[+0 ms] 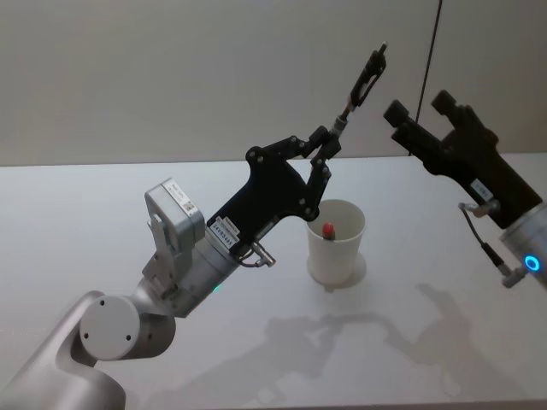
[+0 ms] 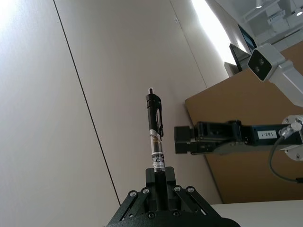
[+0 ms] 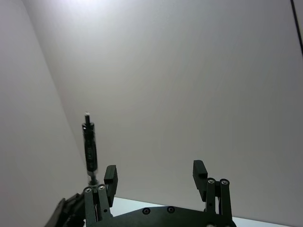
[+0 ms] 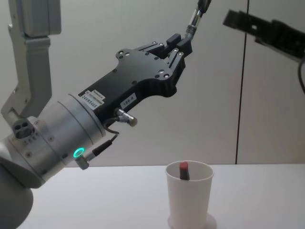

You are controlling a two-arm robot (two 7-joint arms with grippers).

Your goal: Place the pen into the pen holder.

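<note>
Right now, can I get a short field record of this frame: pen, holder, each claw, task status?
pen: gripped at one end by left claw, tilted upward in the air
pen holder: upright on table, red-tipped item inside
left claw: shut on pen, above holder's rim level
right claw: open, empty, raised at right
status: pen not yet in holder

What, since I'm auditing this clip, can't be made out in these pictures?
Lower tip of the pen: left wrist view, buried in the left tool.
Upper end of the pen: chest view, cut off by the top edge.
Red-tipped item in the pen holder: head and chest views, body hidden by the holder's wall, so its kind is unclear.
</note>
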